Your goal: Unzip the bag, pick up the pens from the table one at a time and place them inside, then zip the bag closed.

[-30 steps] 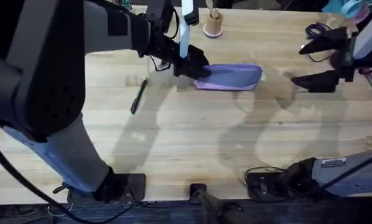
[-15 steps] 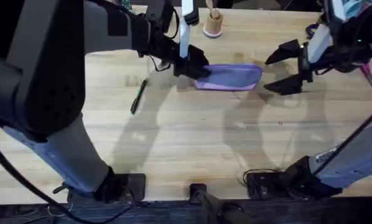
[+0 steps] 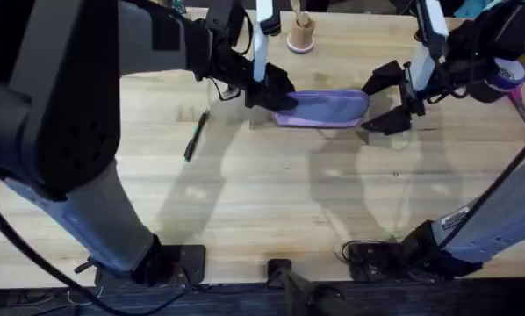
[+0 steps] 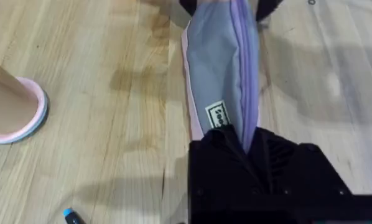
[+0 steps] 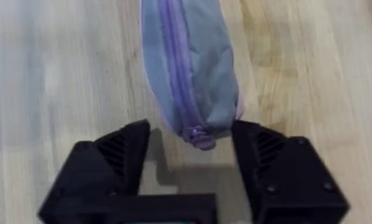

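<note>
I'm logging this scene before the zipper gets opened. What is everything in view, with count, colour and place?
bag: one, lavender-purple, far middle of the table, zipped shut, between the two grippers.
pen: one, dark, lying on the table to the left of the bag.
cup-like holder: one, tan on a pale pink base, at the far edge behind the bag.
blue-tipped object: one, partly seen on the wood near the left gripper; cannot tell what it is.
table: one, light wooden planks.
left gripper: one, black, fingers shut on the bag's left end.
right gripper: one, black, fingers open on either side of the bag's right end, at the zipper pull.
</note>
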You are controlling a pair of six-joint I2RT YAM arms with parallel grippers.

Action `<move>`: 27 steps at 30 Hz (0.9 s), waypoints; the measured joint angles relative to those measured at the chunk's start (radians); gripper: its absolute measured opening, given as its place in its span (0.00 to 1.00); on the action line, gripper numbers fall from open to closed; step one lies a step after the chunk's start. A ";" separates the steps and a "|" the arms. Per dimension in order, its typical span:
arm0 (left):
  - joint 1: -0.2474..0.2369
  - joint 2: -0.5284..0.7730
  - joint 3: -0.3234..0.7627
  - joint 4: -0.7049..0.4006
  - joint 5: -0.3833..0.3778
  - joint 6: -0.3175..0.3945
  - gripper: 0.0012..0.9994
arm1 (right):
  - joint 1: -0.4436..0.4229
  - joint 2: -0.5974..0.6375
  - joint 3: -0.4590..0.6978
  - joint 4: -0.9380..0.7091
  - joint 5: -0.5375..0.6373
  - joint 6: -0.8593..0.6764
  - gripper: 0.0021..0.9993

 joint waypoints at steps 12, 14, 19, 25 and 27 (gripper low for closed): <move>0.003 0.000 0.000 0.004 0.000 0.000 0.04 | 0.002 0.000 0.007 0.010 -0.005 -0.005 0.04; 0.003 0.000 0.000 0.004 0.000 0.000 0.04 | 0.002 0.000 0.007 0.010 -0.005 -0.005 0.04; 0.003 0.000 0.000 0.004 0.000 0.000 0.04 | 0.002 0.000 0.007 0.010 -0.005 -0.008 0.04; 0.003 0.000 0.000 0.006 0.000 0.000 0.04 | -0.004 0.000 0.007 0.003 -0.007 -0.008 0.03; 0.002 0.000 0.000 0.008 0.000 0.000 0.04 | -0.008 0.000 0.007 -0.003 -0.008 -0.008 0.03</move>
